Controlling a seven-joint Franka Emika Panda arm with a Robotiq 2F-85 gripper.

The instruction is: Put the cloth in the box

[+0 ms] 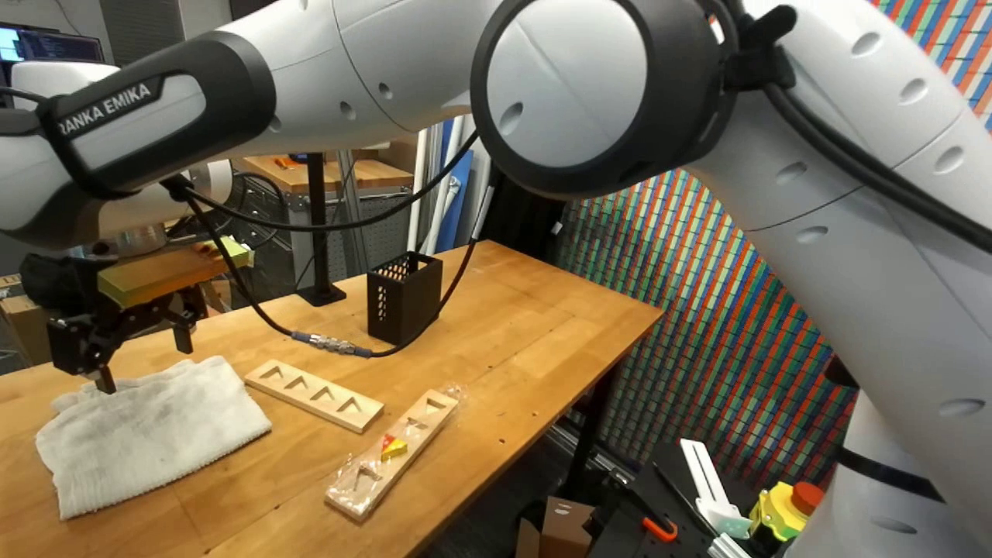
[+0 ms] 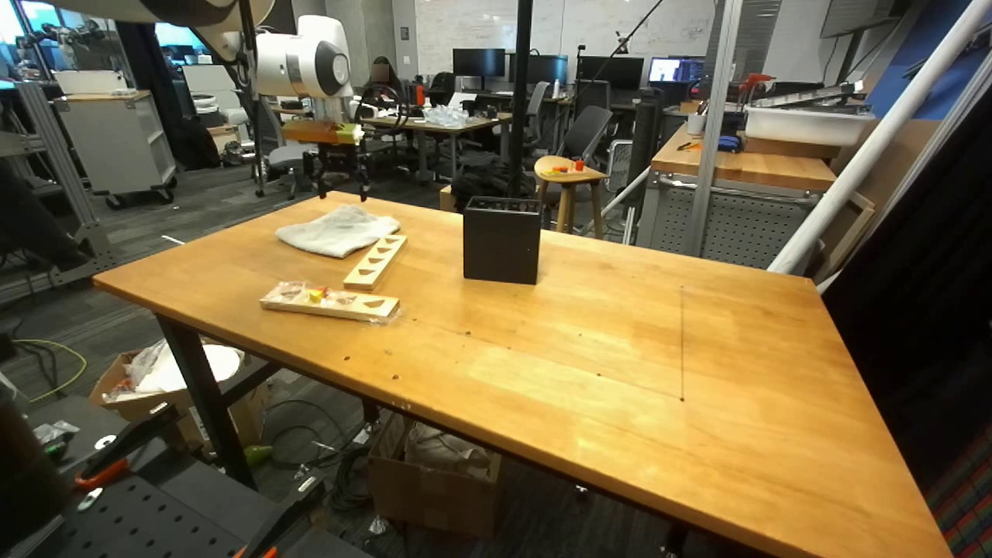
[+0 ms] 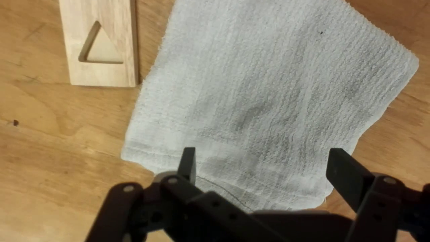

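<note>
The white cloth (image 1: 155,434) lies rumpled on the wooden table, with a slightly raised fold toward its far side in an exterior view (image 2: 337,231). Above it hangs my gripper (image 1: 144,361), fingers pointing down and apart. Seen from the wrist, the cloth (image 3: 255,87) fills the middle, and the gripper (image 3: 262,164) spans its lower end with nothing held between the fingers. The black box (image 1: 404,302) stands upright on the table, apart from the cloth; both exterior views show it, the box (image 2: 501,242) being outside the wrist view. Its inside is mostly hidden.
A pale slotted wooden strip (image 1: 314,395) lies beside the cloth, between it and the box. A plastic-wrapped strip (image 1: 387,457) with a red and yellow piece sits nearer the table edge. A black pole (image 1: 316,225) rises behind the box. The arm's cable (image 1: 329,345) loops down in the foreground.
</note>
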